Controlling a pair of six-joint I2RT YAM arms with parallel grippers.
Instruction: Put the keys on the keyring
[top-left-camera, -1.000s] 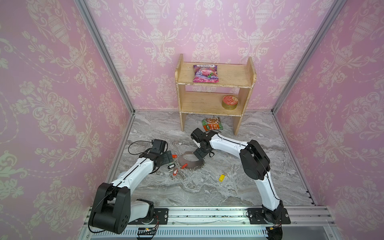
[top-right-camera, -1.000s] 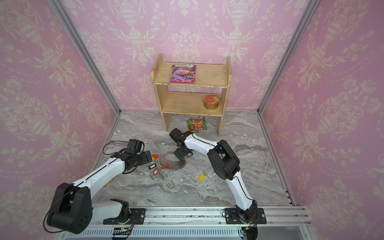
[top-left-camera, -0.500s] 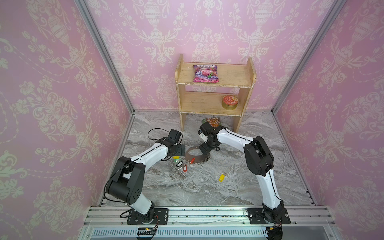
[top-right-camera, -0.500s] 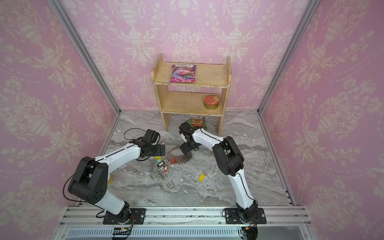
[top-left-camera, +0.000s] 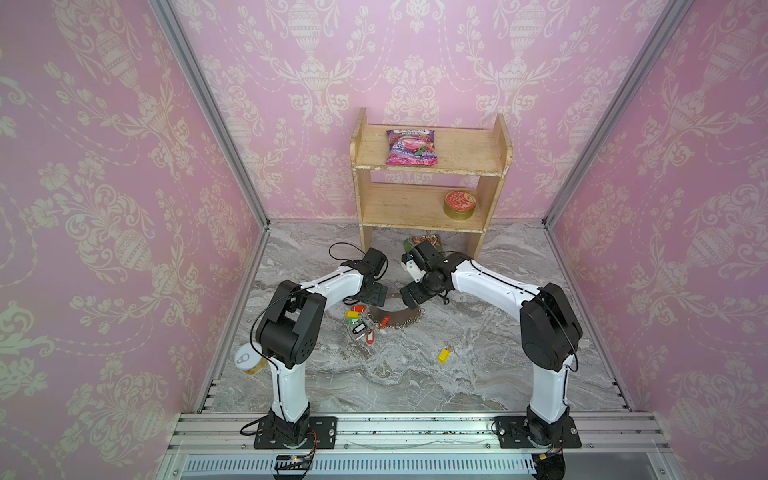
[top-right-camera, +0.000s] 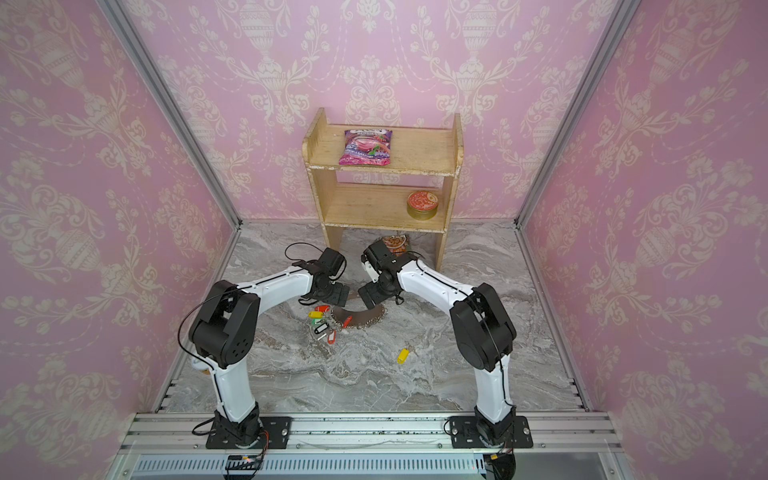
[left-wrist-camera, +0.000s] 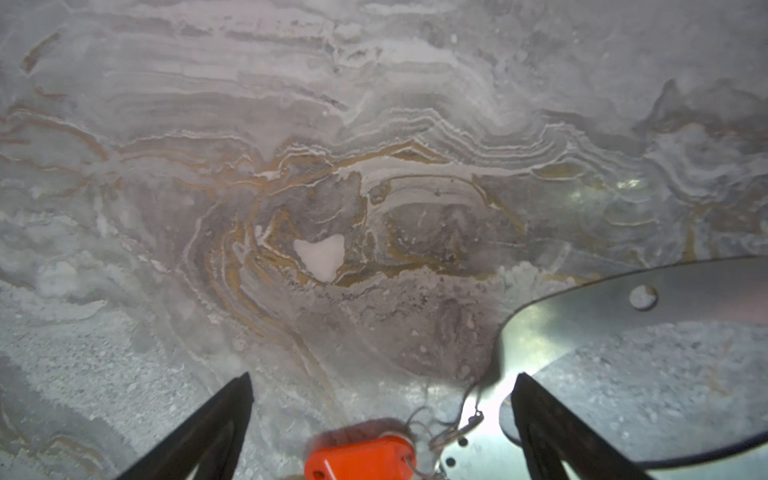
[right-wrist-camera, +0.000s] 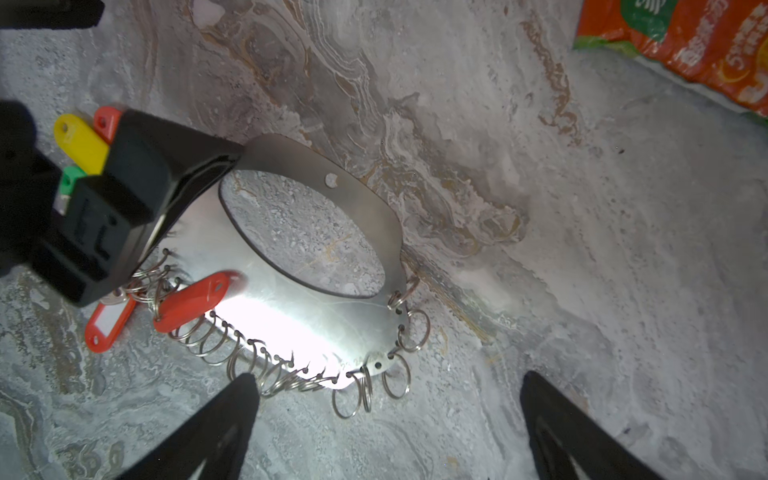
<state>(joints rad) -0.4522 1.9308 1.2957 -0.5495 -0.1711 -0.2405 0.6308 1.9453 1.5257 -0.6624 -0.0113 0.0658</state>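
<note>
Right wrist view, keyring (right-wrist-camera: 299, 320) just ahead of spread fingers (right-wrist-camera: 220, 428)

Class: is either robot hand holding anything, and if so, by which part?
Nothing is held. The left hand and the right hand are both open, close over the keyring.

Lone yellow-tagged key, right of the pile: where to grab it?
Likely the yellow tag, pinched across its narrow width from straight above: it is oblong, lies flat on the marble table and sits clear of the other keys.
</note>
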